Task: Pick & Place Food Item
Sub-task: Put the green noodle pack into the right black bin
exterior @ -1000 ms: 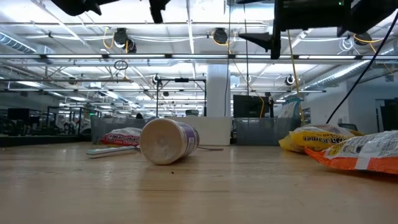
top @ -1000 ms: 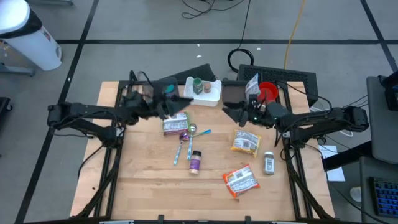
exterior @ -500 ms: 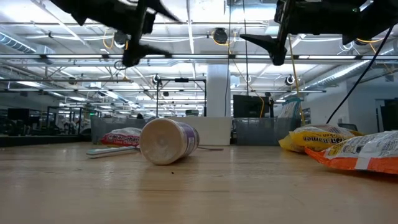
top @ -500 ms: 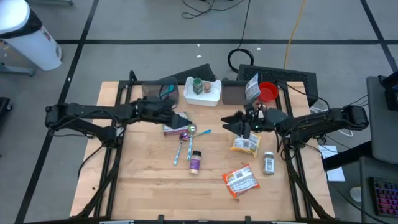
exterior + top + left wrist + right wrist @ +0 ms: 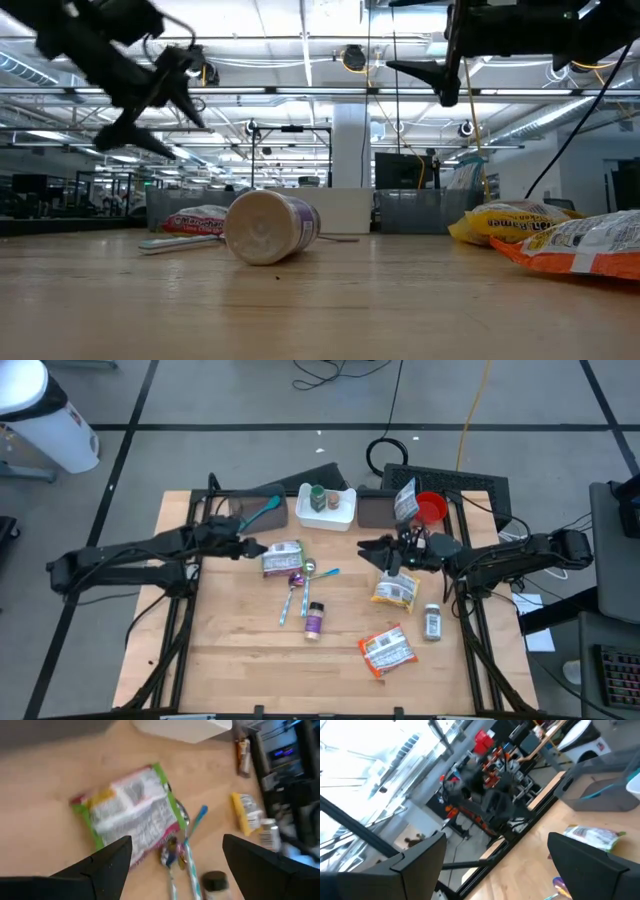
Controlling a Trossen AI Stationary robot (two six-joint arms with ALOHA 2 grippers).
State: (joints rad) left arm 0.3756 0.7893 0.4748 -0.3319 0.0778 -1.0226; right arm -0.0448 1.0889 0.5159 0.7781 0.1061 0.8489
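A white rectangular tray (image 5: 337, 512) holds a green-lidded jar (image 5: 317, 497); left gripper (image 5: 253, 547) and right gripper (image 5: 372, 551) hover, jaws released, empty.

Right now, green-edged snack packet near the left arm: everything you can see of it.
The green-edged packet is a flat, crinkly foil-like pouch, white and grey printed in the middle with green borders, a yellow patch and red trim at one end. It lies flat on the wooden table, sealed as far as can be seen. The left tool hovers open beside it, not touching. A purple-bowled spoon lies close by its lower edge; contact is unclear.
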